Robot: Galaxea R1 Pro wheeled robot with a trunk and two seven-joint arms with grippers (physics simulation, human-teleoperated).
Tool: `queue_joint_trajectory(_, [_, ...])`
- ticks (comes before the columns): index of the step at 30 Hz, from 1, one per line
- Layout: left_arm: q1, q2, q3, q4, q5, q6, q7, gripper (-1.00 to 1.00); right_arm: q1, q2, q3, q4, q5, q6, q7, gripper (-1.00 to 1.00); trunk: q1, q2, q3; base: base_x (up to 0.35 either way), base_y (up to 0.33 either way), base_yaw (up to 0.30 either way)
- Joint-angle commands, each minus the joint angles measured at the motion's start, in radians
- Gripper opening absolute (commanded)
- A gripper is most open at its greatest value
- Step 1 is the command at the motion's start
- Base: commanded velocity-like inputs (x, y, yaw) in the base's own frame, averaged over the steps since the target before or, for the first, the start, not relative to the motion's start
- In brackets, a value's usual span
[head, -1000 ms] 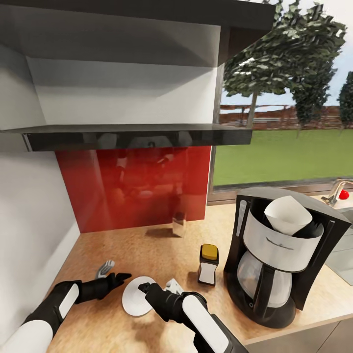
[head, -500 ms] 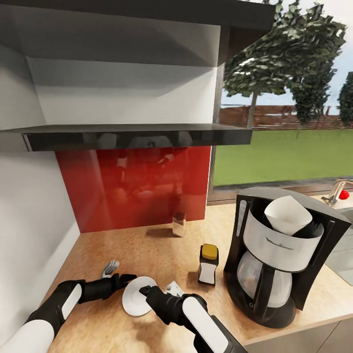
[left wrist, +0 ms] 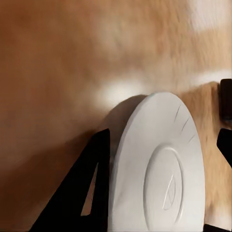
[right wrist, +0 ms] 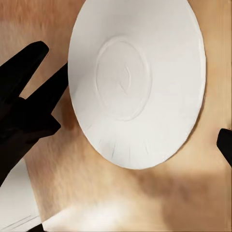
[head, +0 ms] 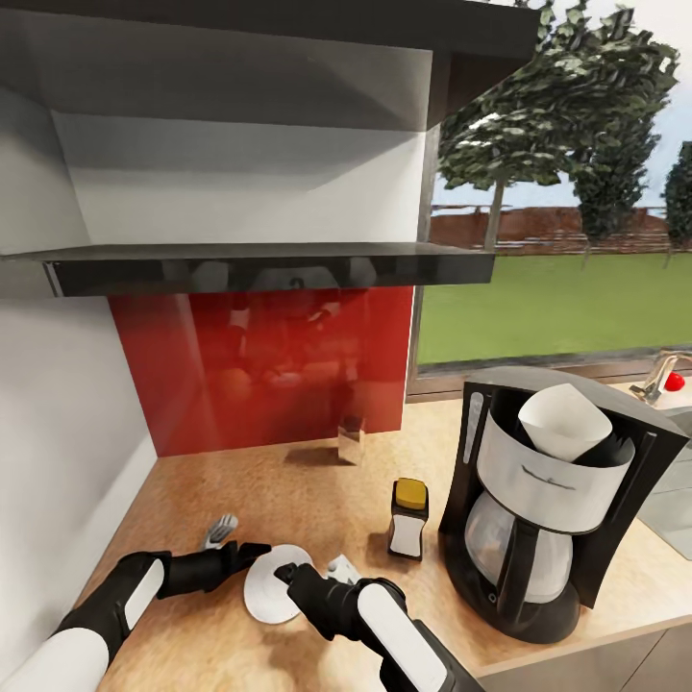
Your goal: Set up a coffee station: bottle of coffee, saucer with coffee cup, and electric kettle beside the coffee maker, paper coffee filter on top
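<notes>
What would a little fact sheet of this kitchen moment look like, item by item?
saucer: white, on the kitchen countertop, between both tools, no cup on it
left tool: at the saucer's left edge
right tool: over the saucer's right side
bottle of coffee: upright, just left of the coffee maker
paper coffee filter: sitting in the coffee maker's top
kitchen shelf: black board above the red backsplash

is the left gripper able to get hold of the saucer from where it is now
Probably yes. The left gripper sits right at the rim of the saucer, open, with nothing between them. The right gripper crowds the opposite edge but leaves that side free.
</notes>
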Motion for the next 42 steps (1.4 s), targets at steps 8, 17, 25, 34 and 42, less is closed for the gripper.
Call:
queue_joint_trajectory(8, [0.009, -0.001, -0.010, 0.001, -0.006, 0.005, -0.054, 1.00, 0.000, 0.000, 0.000, 0.008, -0.005, 0.001, -0.006, 1.00, 0.000, -0.001, -0.001, 0.000, 0.000, 0.000])
queue_joint_trajectory(17, [0.016, -0.002, -0.017, 0.000, -0.005, 0.006, -0.063, 1.00, 0.000, 0.000, 0.000, 0.008, -0.005, 0.001, -0.006, 1.00, 0.000, -0.001, -0.001, 0.000, 0.000, 0.000])
queue_joint_trajectory(25, [0.020, -0.021, -0.018, 0.001, -0.005, 0.007, -0.070, 1.00, 0.000, 0.000, 0.000, 0.011, -0.005, 0.001, -0.005, 1.00, 0.000, -0.001, -0.001, 0.000, 0.000, 0.000])
queue_joint_trajectory(34, [0.021, -0.029, -0.019, 0.001, -0.005, 0.014, -0.075, 1.00, 0.000, 0.000, 0.000, 0.037, -0.006, 0.001, -0.002, 1.00, 0.000, -0.001, -0.001, 0.000, 0.000, 0.000])
queue_joint_trajectory(42, [0.022, -0.040, -0.019, 0.001, -0.005, 0.018, -0.092, 1.00, 0.000, 0.000, 0.000, 0.037, -0.007, 0.001, -0.002, 1.00, 0.000, -0.001, -0.001, 0.000, 0.000, 0.000])
